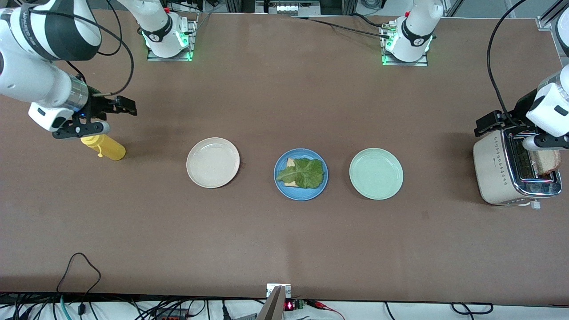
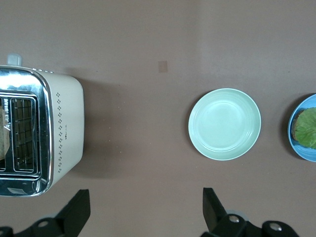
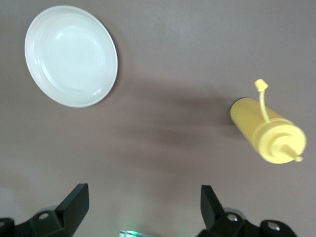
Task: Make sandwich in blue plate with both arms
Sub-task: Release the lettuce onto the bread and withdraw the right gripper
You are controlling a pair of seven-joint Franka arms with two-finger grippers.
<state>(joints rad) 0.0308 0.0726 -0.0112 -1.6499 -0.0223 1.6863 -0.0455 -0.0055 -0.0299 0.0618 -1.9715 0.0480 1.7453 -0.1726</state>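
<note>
blue plate holds bread, lettuce; toaster holds slice; both end effectors spread, empty.

White rounded arms, black cables

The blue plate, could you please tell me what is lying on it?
On the blue plate lies one bread slice, mostly covered by a lettuce leaf. Only the bread's corners show; whether anything else sits under the leaf cannot be seen.

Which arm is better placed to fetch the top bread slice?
Left. The left gripper hangs open by the toaster, where a bread slice sits in a slot. The right gripper is open over the yellow bottle.
</note>
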